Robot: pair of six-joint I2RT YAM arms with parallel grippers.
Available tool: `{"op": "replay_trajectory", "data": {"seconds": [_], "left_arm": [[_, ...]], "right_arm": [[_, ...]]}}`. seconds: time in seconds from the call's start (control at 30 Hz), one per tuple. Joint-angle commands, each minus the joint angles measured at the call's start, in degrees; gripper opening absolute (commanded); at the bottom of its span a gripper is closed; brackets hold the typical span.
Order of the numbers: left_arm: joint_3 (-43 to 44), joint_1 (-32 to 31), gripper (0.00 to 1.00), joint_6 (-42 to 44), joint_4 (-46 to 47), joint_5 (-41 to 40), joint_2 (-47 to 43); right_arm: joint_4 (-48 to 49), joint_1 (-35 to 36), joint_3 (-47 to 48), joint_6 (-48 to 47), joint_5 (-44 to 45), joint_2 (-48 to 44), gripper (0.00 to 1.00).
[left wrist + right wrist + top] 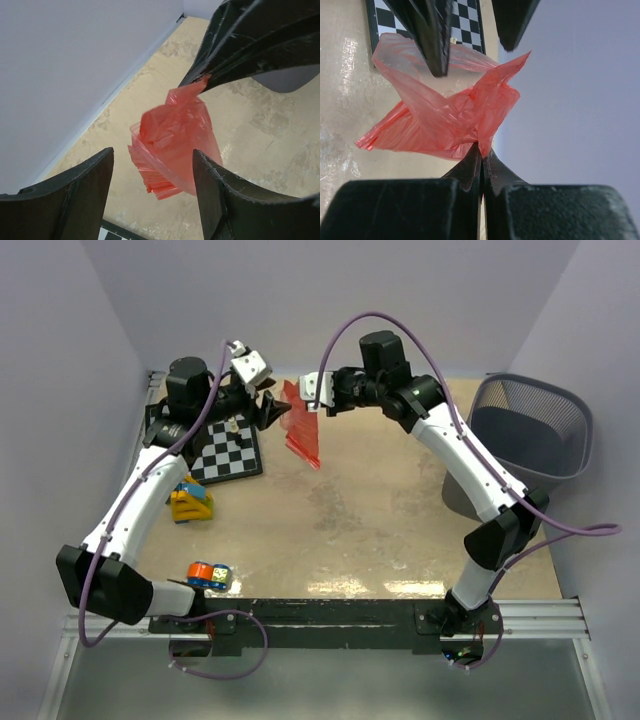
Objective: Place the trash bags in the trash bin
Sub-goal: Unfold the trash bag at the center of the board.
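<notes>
1. Above the table's far middle, the bag [303, 430] hangs clear of the surface, limp and crumpled, well apart from the bin [565, 400] at the far right.
2. Right gripper [481, 150]: jaws pressed together on a gathered corner of the film, so the whole bag hangs from this one pinch.
3. Left gripper [152, 152]: jaws spread wide, one finger on each side of the bag's upper part and not pinching it. Whether a pad brushes the film cannot be told. This placing suits taking the bag from the right arm, which is nearer the bin.
4. Chessboard [228, 452]: lies below the left gripper and is no part of the task.
5. Judgement: the bag is lifted but not yet carried. A handover to the left gripper seems due, and trailing film may snag the mesh.
</notes>
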Motion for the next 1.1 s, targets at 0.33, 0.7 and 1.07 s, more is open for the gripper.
{"op": "replay_trajectory", "data": {"seconds": [0.33,0.7,1.07], "left_arm": [[6.72,0.54,0.17,2.70,-5.03,-2.65,7.64],[-2.76,0.72,0.00,-16.69,13.85,-21.17,2.46],[-4.00,-1.21,0.00,-33.86,19.58,-35.60,3.07]], "right_arm": [[6.16,1.53,-2.43,0.36,2.52,-3.29,0.00],[13.91,-3.48,7.21,57.20,13.16,3.38,0.67],[15.13,-3.13,9.51,74.19,-0.55,7.69,0.64]]}}
